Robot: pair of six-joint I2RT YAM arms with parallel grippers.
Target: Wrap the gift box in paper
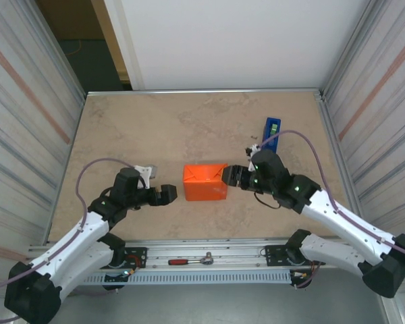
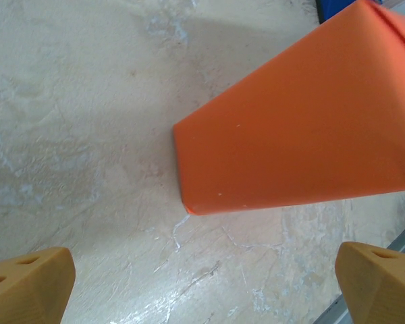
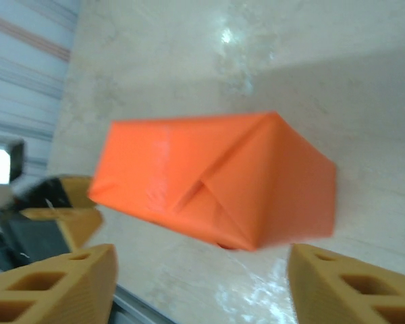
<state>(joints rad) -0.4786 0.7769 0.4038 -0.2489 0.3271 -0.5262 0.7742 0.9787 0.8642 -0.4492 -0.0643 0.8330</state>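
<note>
The orange paper is folded into a closed box-shaped parcel in the middle of the table; the gift box is hidden inside it. My left gripper sits just left of the parcel, open and apart from it. In the left wrist view the paper lies ahead of the wide-open left gripper, with bare table between the fingers. My right gripper is at the parcel's right end, open. The right wrist view shows the paper's folded triangular end flap beyond the right gripper, which holds nothing.
A blue tape dispenser stands at the back right, behind the right arm. A red-handled tool lies on the rail at the near edge. Corrugated walls close in both sides of the table.
</note>
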